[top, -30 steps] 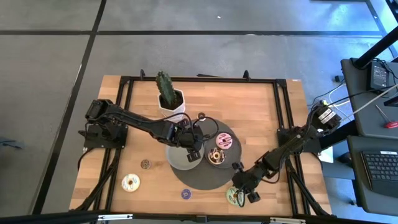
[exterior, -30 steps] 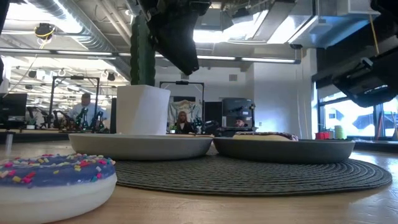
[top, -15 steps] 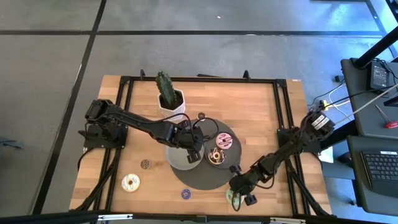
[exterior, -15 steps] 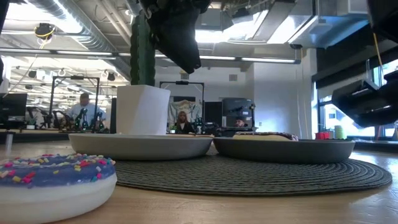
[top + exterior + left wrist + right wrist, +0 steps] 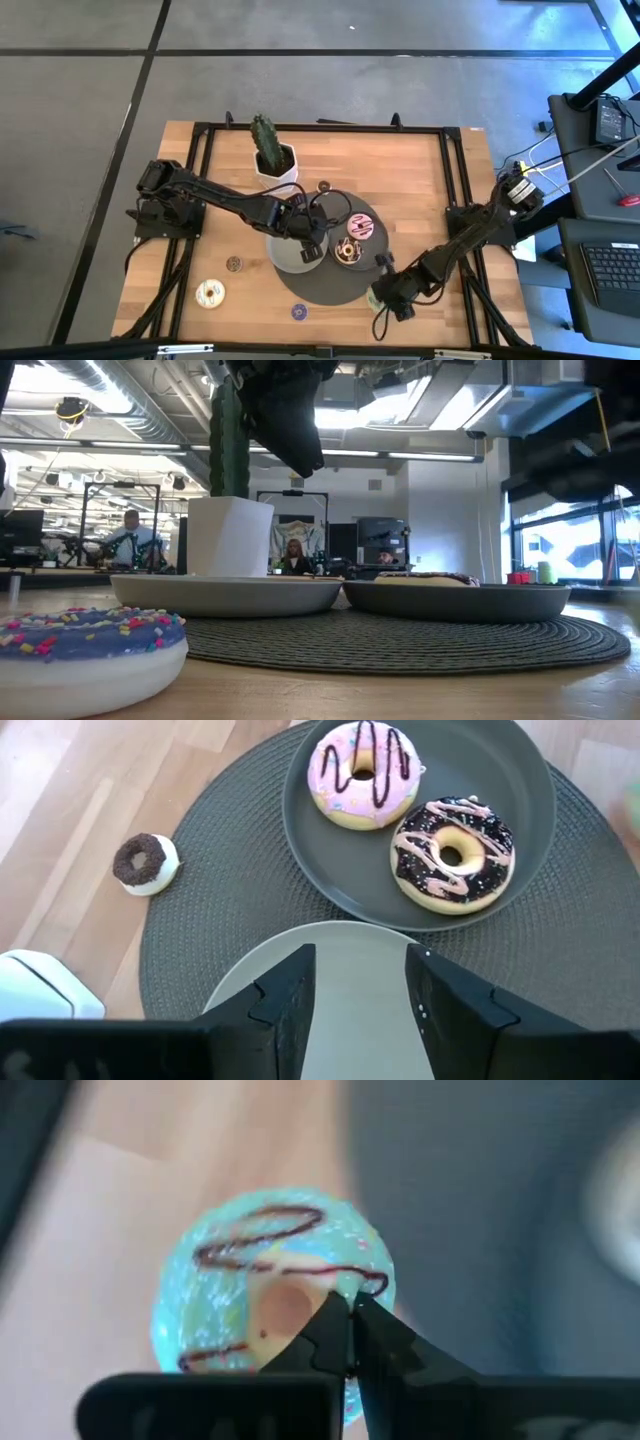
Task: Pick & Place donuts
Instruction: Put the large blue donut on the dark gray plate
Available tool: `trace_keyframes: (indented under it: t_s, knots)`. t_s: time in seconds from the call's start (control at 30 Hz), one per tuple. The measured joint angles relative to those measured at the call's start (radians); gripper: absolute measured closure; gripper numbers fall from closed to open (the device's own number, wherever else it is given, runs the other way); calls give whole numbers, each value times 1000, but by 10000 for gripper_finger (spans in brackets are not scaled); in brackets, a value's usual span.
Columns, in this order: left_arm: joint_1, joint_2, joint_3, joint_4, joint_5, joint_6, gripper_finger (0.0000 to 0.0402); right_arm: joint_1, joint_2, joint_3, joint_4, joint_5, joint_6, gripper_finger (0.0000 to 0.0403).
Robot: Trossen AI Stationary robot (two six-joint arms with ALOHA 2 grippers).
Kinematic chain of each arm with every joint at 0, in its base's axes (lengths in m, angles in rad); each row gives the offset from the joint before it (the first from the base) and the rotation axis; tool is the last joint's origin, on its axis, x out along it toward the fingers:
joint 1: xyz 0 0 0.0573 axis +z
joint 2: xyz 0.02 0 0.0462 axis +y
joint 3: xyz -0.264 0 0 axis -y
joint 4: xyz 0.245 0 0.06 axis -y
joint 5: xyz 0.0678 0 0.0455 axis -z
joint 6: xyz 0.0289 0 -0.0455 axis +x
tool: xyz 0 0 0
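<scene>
A green donut (image 5: 270, 1310) with dark drizzle lies at the near right, just off the round mat (image 5: 330, 285). My right gripper (image 5: 350, 1325) is shut on it. My left gripper (image 5: 358, 1010) hovers open over the light grey plate (image 5: 350, 960) with nothing between its fingers. A pink donut (image 5: 364, 772) and a brown donut (image 5: 452, 850) lie flat on the dark plate (image 5: 500, 760). A small chocolate donut (image 5: 145, 863) rests on the wood beyond the mat. My right gripper has its shut fingertips (image 5: 330, 1330) on the green donut's ring beside the hole (image 5: 360, 1285), coming from above at a slant. The tips hide the place of contact. Whether the donut is off the table I cannot tell.
A potted cactus (image 5: 270, 150) stands at the back behind the plates. A white donut (image 5: 210, 293), a tiny one (image 5: 233, 264) and a purple sprinkled donut (image 5: 90, 660) lie on the near left wood. People and desks show in the room beyond.
My right gripper has shut its fingers at the green donut and shifted a little toward the mat.
</scene>
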State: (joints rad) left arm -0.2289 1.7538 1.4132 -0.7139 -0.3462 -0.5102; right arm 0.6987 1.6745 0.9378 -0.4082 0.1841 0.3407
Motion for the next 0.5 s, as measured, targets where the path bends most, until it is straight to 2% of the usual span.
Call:
trace_keyframes:
  t_s: [0.13,0.27,0.5]
  knots:
    - [-6,0,0,1,4,0,251,-10,-119,6,-138,190,25,392]
    - [-9,0,0,4,4,0,254,-42,-217,-30,-187,371,27,392]
    - [-9,0,0,8,4,-1,249,-130,-231,-149,-117,360,-34,392]
